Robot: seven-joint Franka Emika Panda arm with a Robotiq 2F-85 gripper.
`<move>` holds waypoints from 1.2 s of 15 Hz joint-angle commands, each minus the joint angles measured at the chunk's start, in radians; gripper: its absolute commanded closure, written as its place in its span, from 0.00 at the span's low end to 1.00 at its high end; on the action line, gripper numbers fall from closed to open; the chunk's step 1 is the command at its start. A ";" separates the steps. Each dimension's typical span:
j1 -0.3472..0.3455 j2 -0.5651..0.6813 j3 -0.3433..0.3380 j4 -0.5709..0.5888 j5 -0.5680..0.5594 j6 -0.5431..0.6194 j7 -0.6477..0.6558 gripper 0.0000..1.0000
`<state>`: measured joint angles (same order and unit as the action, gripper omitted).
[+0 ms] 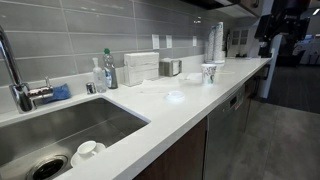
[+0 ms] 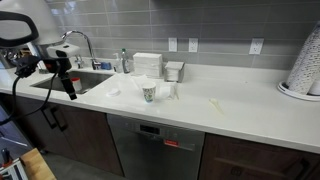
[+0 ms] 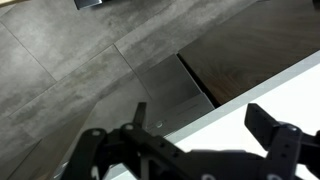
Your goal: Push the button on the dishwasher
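White worktop [image 2: 240,108] runs along a grey-tiled kitchen wall, where a Panda arm [image 2: 22,30] holds its gripper [image 2: 70,92] over the front edge, well away from the sink [image 2: 92,82]. In the wrist view the fingers [image 3: 270,125] stand wide apart and grip nothing. Beyond them lie grey floor tiles [image 3: 60,70], a dark cabinet door [image 3: 250,55] and the pale edge of the worktop.

In both exterior views the dishwasher [image 2: 155,158] sits under the worktop. It is a dark grey flat front with a small display near its top. It is lower than the fingers and well apart from them, and the fingers do not touch it. In the view down the counter it shows as a grey panel [image 1: 225,130], nearer the camera than the arm.

A patterned cup [image 2: 148,93] stands upright on the worktop above the dishwasher, well apart from the fingers. Behind the cup, stacked white boxes [image 2: 148,62] sit against the wall. A soap bottle [image 2: 124,62] stands next to them, and a curved tap [image 2: 85,42] rises over the sink. A white cup [image 1: 88,150] rests in the sink basin.
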<state>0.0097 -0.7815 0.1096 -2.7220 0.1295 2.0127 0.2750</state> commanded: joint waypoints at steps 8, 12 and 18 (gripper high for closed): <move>-0.002 0.000 0.001 0.002 0.001 -0.003 -0.001 0.00; 0.002 0.012 -0.019 -0.001 0.011 0.003 -0.027 0.00; -0.010 0.160 -0.184 -0.031 0.006 0.195 -0.313 0.00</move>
<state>-0.0049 -0.7280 0.0099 -2.7545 0.1268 2.1112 0.1061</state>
